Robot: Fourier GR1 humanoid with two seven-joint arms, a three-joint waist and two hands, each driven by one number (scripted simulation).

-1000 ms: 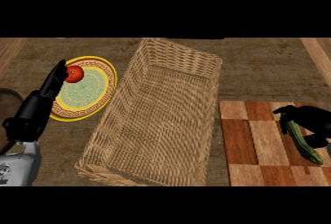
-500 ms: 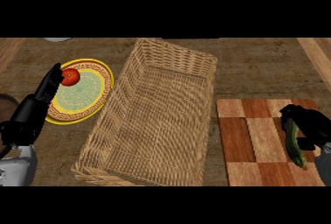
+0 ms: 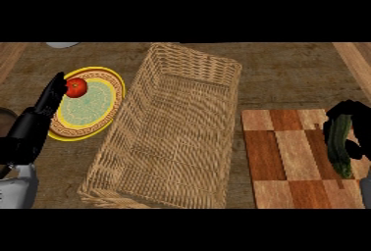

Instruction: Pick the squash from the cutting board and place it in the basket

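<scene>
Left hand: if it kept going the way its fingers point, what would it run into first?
The left hand points up and slightly right. First in that line is the tomato on the yellow plate, though height over the plate is unclear.

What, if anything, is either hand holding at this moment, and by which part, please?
The right hand curls round the squash near its upper end, on the cutting board. The left hand holds nothing.
</scene>
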